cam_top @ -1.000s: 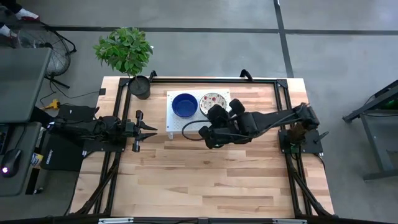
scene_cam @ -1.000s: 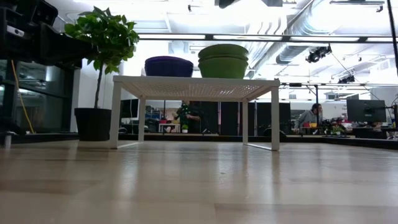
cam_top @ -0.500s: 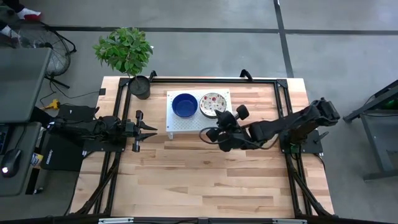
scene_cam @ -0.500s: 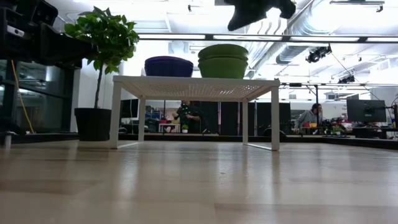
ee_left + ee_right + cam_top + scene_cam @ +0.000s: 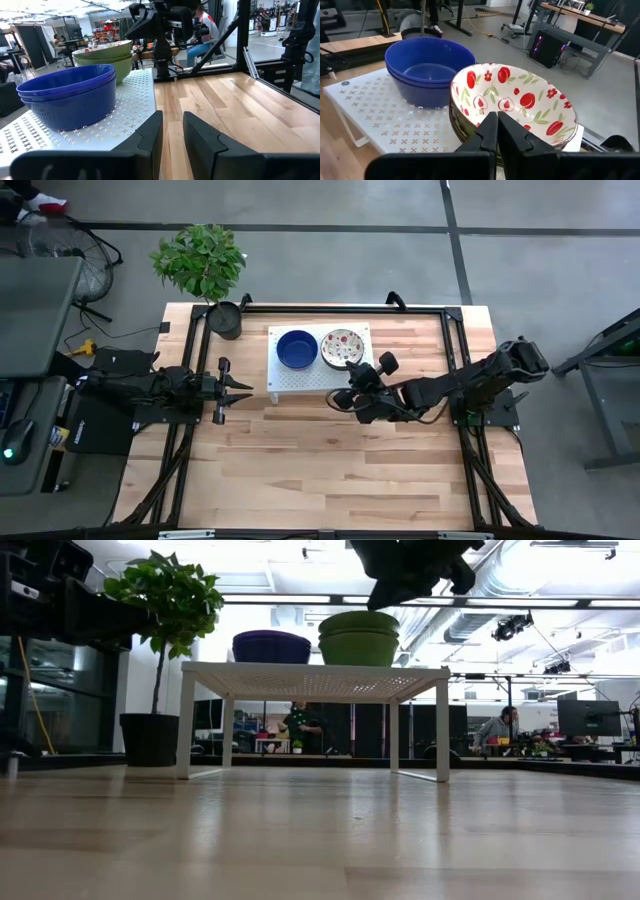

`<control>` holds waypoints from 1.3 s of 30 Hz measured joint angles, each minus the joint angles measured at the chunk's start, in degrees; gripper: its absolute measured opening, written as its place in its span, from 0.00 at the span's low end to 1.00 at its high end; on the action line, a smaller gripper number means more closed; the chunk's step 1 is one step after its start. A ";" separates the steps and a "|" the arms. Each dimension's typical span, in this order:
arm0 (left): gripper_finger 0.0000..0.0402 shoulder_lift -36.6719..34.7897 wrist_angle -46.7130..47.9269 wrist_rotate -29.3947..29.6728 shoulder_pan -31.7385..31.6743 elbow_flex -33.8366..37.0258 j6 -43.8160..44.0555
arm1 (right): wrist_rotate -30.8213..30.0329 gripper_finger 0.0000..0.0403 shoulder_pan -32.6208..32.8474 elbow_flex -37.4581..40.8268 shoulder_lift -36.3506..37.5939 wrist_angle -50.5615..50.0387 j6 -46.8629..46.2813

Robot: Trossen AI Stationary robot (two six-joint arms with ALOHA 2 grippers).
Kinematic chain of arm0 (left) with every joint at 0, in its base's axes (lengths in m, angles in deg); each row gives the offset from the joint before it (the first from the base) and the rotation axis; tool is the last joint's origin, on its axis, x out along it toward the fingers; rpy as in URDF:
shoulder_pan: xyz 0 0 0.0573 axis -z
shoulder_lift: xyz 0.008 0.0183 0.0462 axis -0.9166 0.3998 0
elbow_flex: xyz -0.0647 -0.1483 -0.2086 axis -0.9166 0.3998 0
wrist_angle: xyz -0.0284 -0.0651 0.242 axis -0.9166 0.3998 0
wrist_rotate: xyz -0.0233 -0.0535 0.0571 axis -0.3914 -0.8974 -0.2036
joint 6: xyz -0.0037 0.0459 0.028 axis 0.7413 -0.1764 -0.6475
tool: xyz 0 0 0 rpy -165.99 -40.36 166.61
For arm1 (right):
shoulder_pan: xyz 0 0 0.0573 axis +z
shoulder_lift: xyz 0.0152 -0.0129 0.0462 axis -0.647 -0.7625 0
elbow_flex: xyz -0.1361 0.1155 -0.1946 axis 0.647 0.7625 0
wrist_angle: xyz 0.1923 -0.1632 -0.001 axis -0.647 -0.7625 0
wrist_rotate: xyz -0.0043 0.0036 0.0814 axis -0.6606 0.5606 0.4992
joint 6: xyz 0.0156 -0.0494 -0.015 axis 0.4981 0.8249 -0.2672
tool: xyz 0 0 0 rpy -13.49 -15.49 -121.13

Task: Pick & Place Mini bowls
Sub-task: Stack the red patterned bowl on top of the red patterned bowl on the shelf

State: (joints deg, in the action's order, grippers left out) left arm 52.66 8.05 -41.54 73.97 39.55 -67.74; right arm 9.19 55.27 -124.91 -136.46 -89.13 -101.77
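Two stacks of mini bowls stand on a white perforated stand point(image 5: 318, 375). The deep blue stack point(image 5: 296, 348) point(image 5: 427, 67) is on its left half. The stack with red-and-green floral insides and green outsides point(image 5: 341, 346) point(image 5: 515, 100) point(image 5: 359, 638) is on its right half. My right gripper point(image 5: 341, 397) point(image 5: 497, 131) hovers shut above the stand's near edge, just short of the floral stack, and touches nothing. My left gripper point(image 5: 238, 389) point(image 5: 172, 135) waits left of the stand, low over the table, its fingers slightly apart.
A black pot with a green plant point(image 5: 224, 319) stands at the table's far left corner, close to the stand. Bare wooden tabletop point(image 5: 330, 470) stretches across the near half. A dark frame point(image 5: 320, 308) runs along the table's far edge.
My right gripper has come down from high above the table toward the floral stack, with the arm stretching out low. It comes into the low view from above and ends just over the green bowls. The bowls and my left arm have kept still.
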 joint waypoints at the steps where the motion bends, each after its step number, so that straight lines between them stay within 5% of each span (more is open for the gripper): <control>1: 0.18 0.00 0.01 0.00 0.00 0.00 0.00 | 0.01 0.00 -0.12 0.08 0.00 0.08 0.02; 11: 0.18 -0.01 -0.01 0.00 0.00 0.00 0.00 | 3.74 0.00 -1.50 3.09 0.04 4.85 1.70; 22: 0.18 0.00 0.01 0.00 0.00 0.00 0.00 | 3.41 0.00 -2.82 -1.30 2.69 6.88 17.73; 32: 0.18 -0.01 0.01 0.00 0.00 0.00 0.00 | 23.25 0.00 -14.42 -1.39 4.48 12.28 20.78; 39: 0.18 -0.01 0.01 0.00 0.00 0.00 0.00 | 29.42 0.00 -19.48 -1.43 4.47 15.27 19.18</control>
State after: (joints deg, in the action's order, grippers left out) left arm 52.65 8.06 -41.54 73.97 39.55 -67.74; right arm 38.61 35.79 -126.34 -132.00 -73.85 -82.59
